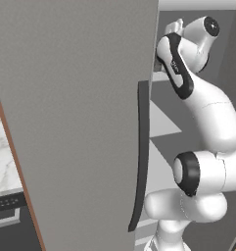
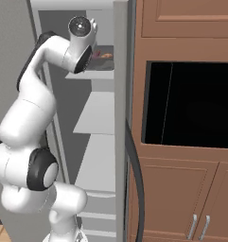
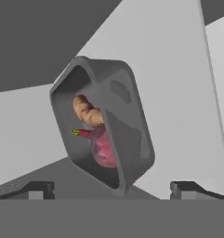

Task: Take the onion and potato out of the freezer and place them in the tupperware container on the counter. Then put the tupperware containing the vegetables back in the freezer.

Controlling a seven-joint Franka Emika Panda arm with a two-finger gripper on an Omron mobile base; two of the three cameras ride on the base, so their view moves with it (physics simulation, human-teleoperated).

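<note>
Dark grey tupperware container (image 3: 127, 139) sits on a pale freezer shelf (image 3: 169, 69), holding the tan potato (image 3: 88, 113) touching the red-pink onion (image 3: 103, 146). The gripper (image 3: 111, 189) hovers before it, jaws wide apart, grasping nothing.

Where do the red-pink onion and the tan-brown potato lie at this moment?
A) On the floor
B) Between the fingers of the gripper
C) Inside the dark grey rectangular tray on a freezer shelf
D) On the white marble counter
C: the red-pink onion and tan-brown potato lie together inside the dark grey rectangular tray, which rests on a pale grey freezer shelf; the open gripper holds nothing.
</note>
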